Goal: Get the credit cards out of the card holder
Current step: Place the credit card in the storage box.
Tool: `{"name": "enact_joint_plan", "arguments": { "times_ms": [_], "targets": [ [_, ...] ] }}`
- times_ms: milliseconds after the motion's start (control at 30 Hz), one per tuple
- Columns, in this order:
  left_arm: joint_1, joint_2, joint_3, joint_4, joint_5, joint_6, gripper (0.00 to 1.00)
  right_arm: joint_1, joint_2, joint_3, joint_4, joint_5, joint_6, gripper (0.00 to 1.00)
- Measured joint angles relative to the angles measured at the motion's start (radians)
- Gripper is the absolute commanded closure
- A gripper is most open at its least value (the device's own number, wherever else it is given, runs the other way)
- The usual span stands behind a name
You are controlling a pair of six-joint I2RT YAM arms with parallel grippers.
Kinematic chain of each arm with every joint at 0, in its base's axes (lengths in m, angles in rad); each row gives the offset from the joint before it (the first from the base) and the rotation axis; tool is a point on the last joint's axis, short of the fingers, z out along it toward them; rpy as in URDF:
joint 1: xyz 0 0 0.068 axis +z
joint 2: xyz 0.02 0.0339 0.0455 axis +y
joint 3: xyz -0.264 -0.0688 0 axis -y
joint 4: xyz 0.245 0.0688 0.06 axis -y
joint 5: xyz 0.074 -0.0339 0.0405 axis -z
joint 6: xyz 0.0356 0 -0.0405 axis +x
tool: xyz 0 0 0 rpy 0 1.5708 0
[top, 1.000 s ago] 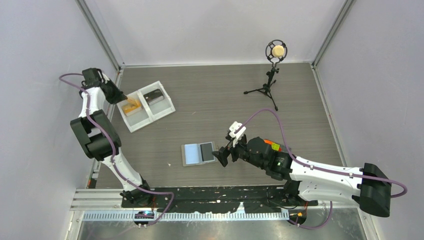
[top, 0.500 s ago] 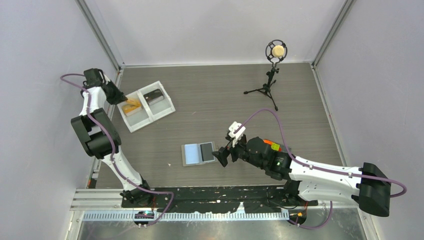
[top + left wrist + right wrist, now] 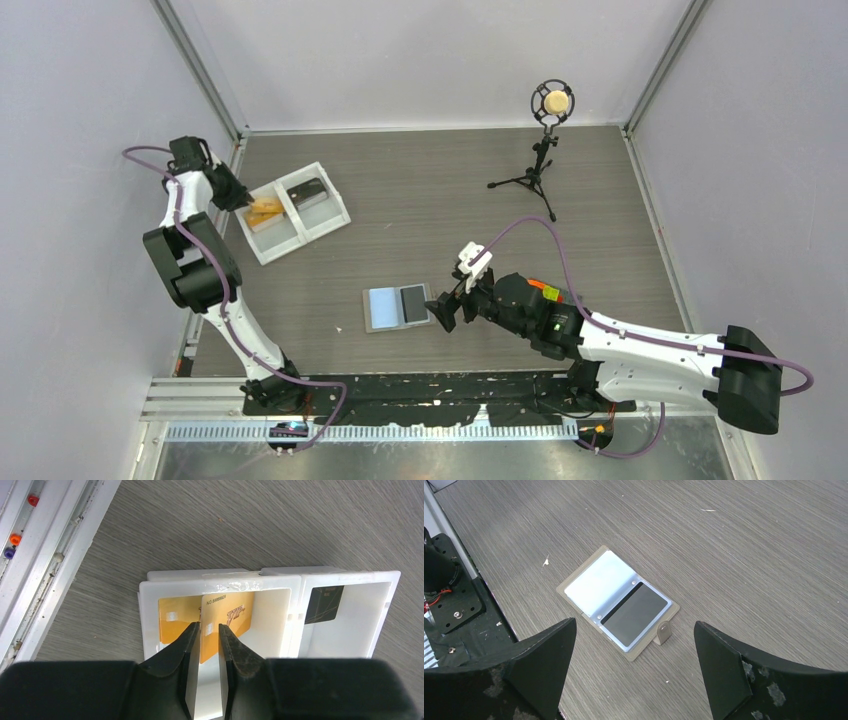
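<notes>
**Card holder** (image 3: 382,308): lies open and flat on the table (image 3: 450,200), near the front and well apart from the tray. The blue panel (image 3: 599,582) on one half is bare. One grey card (image 3: 636,614) lies flat on the other half, seemingly tucked in its pocket. A snap tab (image 3: 664,632) sticks out beside the card.

**Tray** (image 3: 220,585): white, two compartments, at the far left of the table. One compartment holds two orange cards (image 3: 227,615), overlapping and leaning on the far wall. The other holds a dark card (image 3: 324,604).

**Left gripper** (image 3: 209,645): just above the orange compartment, fingers (image 3: 235,655) a narrow gap apart with orange showing between them. I see nothing pinched.

**Right gripper** (image 3: 634,627): hovers over the card holder with its jaws spread wide, holding nothing.

**Handling note, my judgement:**
- Three cards are out and one is left. The step in hand is parting from the orange card.
- I'd widen the left fingers a touch more and lift straight up, so neither pad drags the leaning card over the wall.
- For the grey card, I'd narrow the right jaws before descending, since that span is far wider than a thin edge needs.
- I cannot tell which edge of the pocket is open, so I'd check before sliding.
- The holder looks light and will likely skid. Pinning the blue half with the left arm should help.
</notes>
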Motion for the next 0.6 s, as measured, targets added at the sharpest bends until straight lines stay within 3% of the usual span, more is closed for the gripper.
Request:
{"name": "enact_joint_plan", "arguments": {
  "times_ms": [600],
  "targets": [
    [-0.015,-0.002,0.047,-0.048,-0.058,0.002,0.69,-0.005,-0.013,0.000,-0.001,0.003,0.017,0.04]
  ]
}}
